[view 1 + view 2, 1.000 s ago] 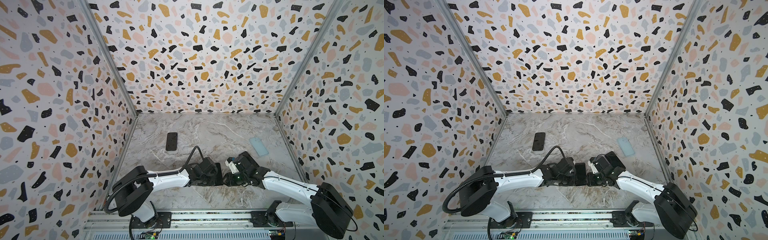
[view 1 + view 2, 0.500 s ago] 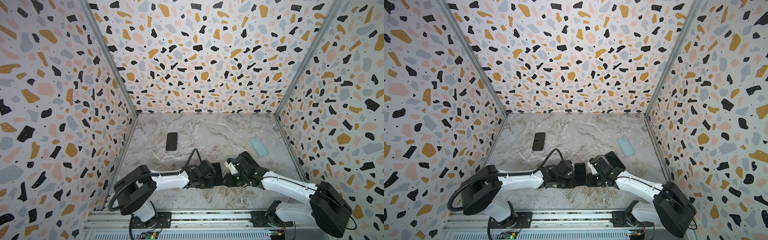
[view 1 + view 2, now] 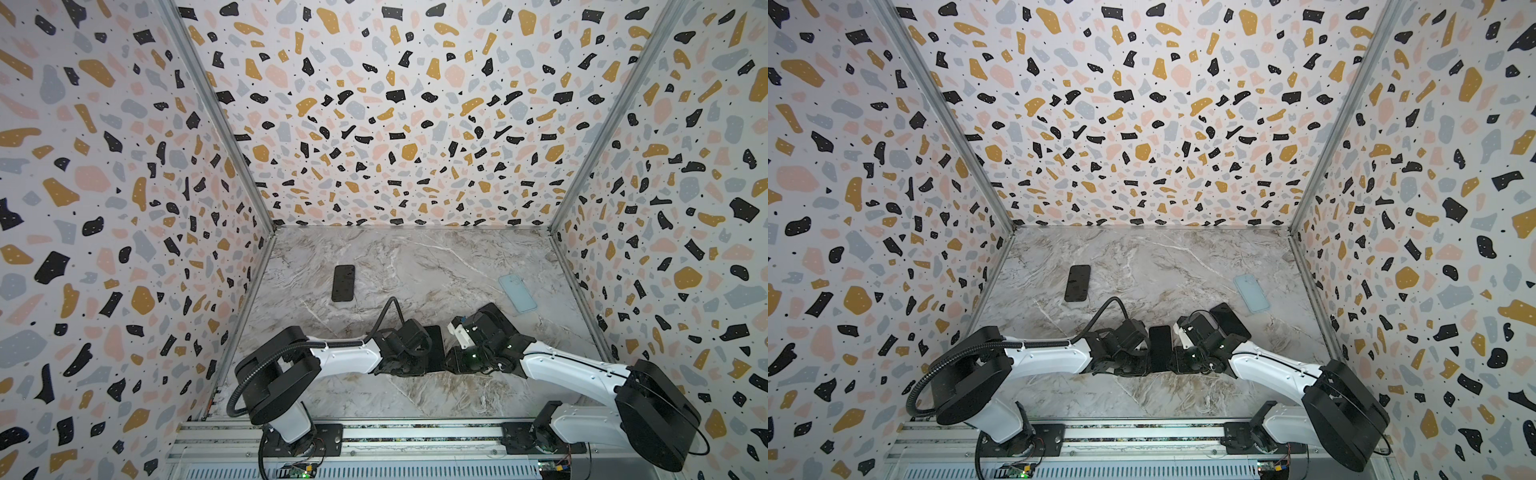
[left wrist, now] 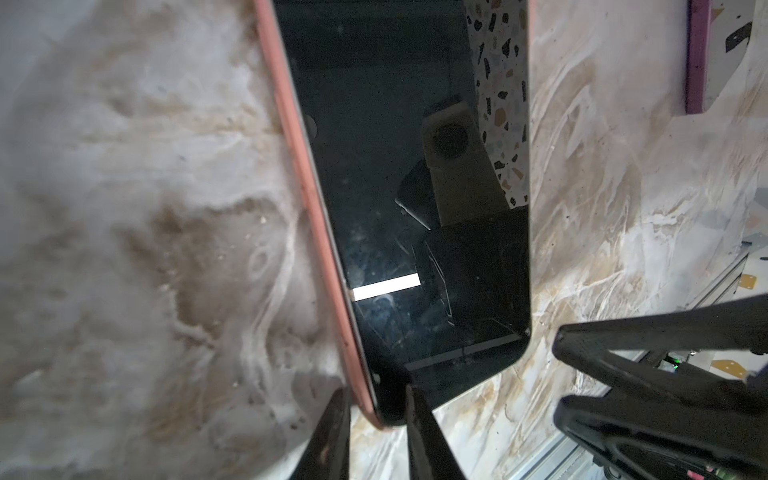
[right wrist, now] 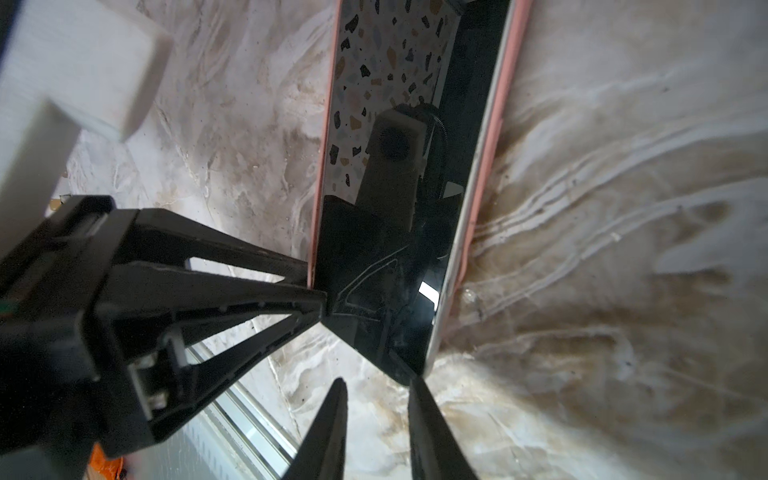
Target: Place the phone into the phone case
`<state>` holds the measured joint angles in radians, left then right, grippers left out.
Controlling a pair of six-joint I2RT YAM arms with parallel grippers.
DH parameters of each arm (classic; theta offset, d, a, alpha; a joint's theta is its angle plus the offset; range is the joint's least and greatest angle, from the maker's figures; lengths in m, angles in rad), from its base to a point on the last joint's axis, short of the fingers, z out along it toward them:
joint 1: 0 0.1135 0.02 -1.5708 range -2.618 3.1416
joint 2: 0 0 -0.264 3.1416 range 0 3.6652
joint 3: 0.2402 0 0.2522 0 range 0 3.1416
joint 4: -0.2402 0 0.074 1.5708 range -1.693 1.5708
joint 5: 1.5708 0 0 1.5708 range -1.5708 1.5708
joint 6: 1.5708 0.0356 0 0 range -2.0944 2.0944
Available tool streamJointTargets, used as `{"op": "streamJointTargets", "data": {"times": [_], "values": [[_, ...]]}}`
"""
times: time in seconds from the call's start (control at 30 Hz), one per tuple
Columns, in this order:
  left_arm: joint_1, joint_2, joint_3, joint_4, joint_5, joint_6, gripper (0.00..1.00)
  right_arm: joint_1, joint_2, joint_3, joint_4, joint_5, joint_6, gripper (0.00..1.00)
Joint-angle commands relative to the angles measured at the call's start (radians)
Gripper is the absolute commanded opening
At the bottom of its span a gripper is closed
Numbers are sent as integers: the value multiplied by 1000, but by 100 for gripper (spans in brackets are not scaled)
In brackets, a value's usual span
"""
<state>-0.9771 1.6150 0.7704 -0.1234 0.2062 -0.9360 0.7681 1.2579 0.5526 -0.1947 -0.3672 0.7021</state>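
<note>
pinches the near corner of the phone (image 4: pixel 415 187) with the left gripper (image 4: pixel 376 390), fingers (image 5: pixel 270 266) set narrow, seemingly one on the glossy screen and one against the rim of the pink case (image 4: pixel 309 166), so apparently clamped on phone and rim together. holds the right gripper (image 5: pixel 378 380) slightly open at the other corner of the same short end, with bare table between its fingertips (image 4: pixel 582 338) and nothing gripped; cannot tell whether touching that corner or just short of it. finds the phone between the two grippers, near the front middle of the marble table (image 3: pixel 415 266), lying in the pink case with pink rim along both long sides. judges the seating unfinished: shows a pale strip of the phone's own edge above the rim on one long side in the right wrist view. risks levering the seated side back out by pressing down on the raised side against a one-corner pinch. risks a fingertip skidding off the smooth glass, or wedging between phone and rim and peeling the soft rim away. risks shoving the whole piece across the slick marble, given so small a hold. as for containers: has the pink case holding the phone; leaves a light blue case (image 3: pixel 517 293) well apart toward the far right, contents impossible to tell; leaves a second black phone (image 3: pixel 343 283) bare on the far left, in no case.
</note>
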Motion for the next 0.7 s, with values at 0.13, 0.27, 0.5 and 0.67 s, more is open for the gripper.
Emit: {"op": "streamJointTargets", "data": {"times": [0.13, 0.27, 0.5, 0.67], "values": [[2, 28, -9, -44, -24, 16, 17, 8, 23, 6, 6, -9, 0, 26], [3, 27, -11, -41, -24, 15, 17, 8, 24, 6, 1, 4, 2, 25], [3, 26, -13, -26, -19, 11, 17, 10, 37, 7, 4, 8, 4, 24], [3, 37, -7, -22, -13, 15, 17, 20, 52, 8, 18, -2, 11, 23]]}}
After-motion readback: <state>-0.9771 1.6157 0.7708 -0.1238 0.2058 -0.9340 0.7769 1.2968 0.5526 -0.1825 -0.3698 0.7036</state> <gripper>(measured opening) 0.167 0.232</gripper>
